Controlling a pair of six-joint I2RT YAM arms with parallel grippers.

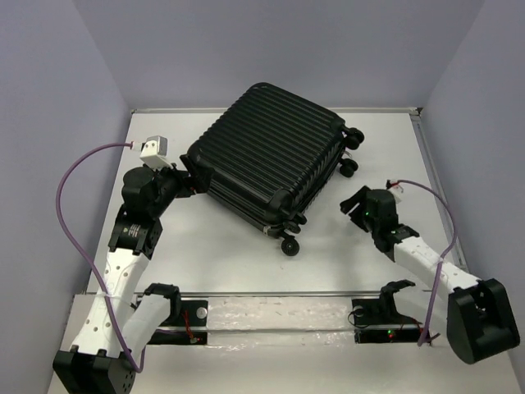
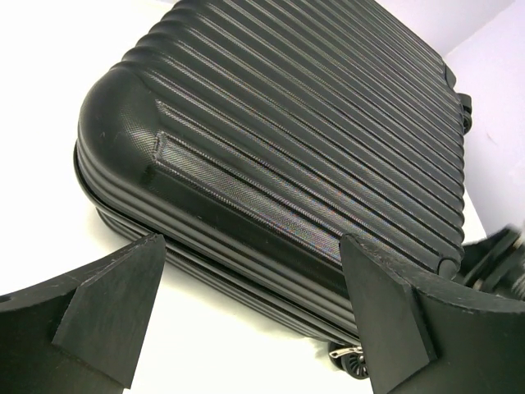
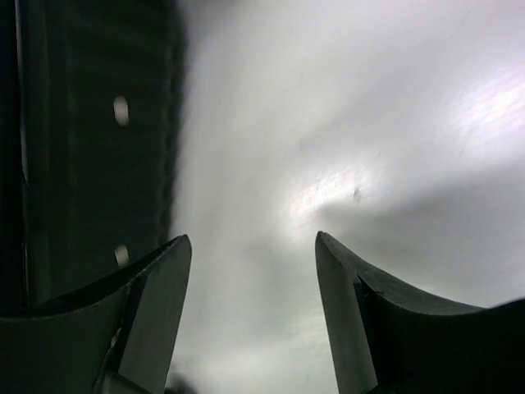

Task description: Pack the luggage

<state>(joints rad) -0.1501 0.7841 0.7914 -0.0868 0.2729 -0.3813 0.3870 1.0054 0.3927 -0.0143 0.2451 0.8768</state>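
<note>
You are looking at the luggage [image 1: 267,156] lying flat and closed on the white surface [image 1: 394,148], toward its far middle. It is sitting turned at an angle, with one ribbed shell facing up. Its small black wheels [image 1: 289,245] are pointing toward the right and near side, one at the near corner and others by the right-hand corner.

Your left gripper [image 1: 194,176] is sitting right at the luggage's left corner, with its arm reaching in from the near left. In the left wrist view, this gripper [image 2: 254,246] is standing with its fingers [image 2: 115,304] wide apart and nothing clamped between them. They are framing the rounded corner and side seam of the shell [image 2: 312,123], which is filling most of that view. You cannot tell whether the fingertips are touching the shell or stopping just short of it.

Your right gripper [image 1: 354,203] is hanging to the right of the luggage, near the wheels but apart from them. In the right wrist view, this gripper [image 3: 250,246] is showing its fingers [image 3: 164,304] apart, holding nothing, with only the pale surface [image 3: 369,123] between them. That picture is coming through blurred. A dark ribbed shape is running along its left edge, too soft to name with certainty.
</note>
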